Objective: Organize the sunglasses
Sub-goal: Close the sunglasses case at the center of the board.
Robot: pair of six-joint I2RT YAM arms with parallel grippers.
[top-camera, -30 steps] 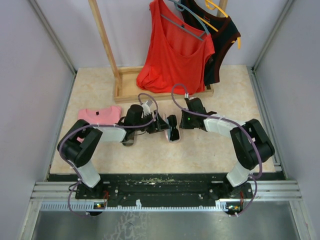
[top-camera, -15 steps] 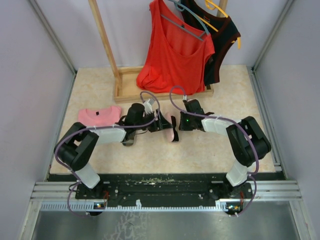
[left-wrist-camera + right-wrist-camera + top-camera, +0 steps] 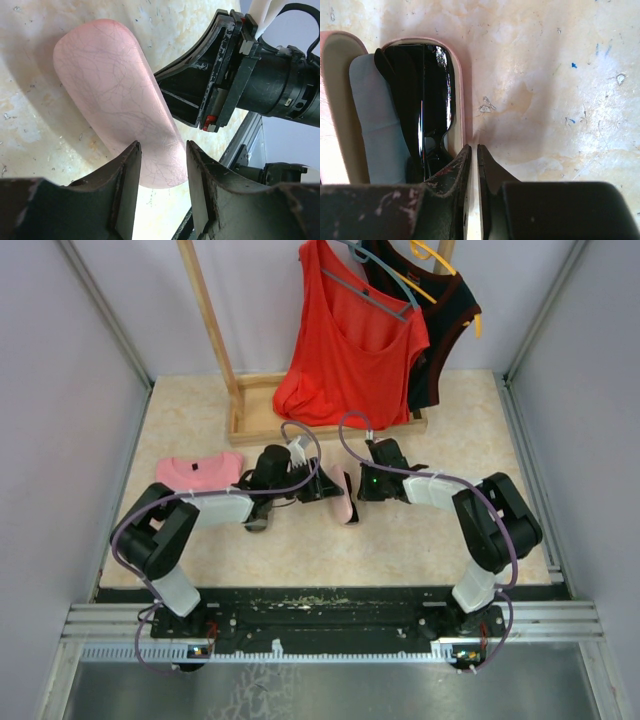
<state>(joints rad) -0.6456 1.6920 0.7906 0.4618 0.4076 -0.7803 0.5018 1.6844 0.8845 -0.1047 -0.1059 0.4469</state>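
A black-framed pair of sunglasses (image 3: pixel 422 100) lies folded inside the open pink case (image 3: pixel 343 503), next to a grey cloth (image 3: pixel 375 125). From above, the raised lid hides part of the pair. My left gripper (image 3: pixel 162 167) is at the outer face of the lid (image 3: pixel 110 95), not gripping its sides. My right gripper (image 3: pixel 472 155) is shut with only a thin slit between its jaws. Its tips rest on the table against the case's rim (image 3: pixel 464 100), and nothing lies between them. The reddish-brown pair is not visible.
A folded pink shirt (image 3: pixel 198 472) lies at the left. A wooden rack base (image 3: pixel 250 425) stands behind, with a red top (image 3: pixel 350 350) and a black top (image 3: pixel 445 330) hanging over it. A small dark thing (image 3: pixel 256 523) lies under my left forearm.
The pink lid has swung up and over, so the black sunglasses show only partly from above. My left jaws have narrowed at the lid. The right gripper has shifted slightly left.
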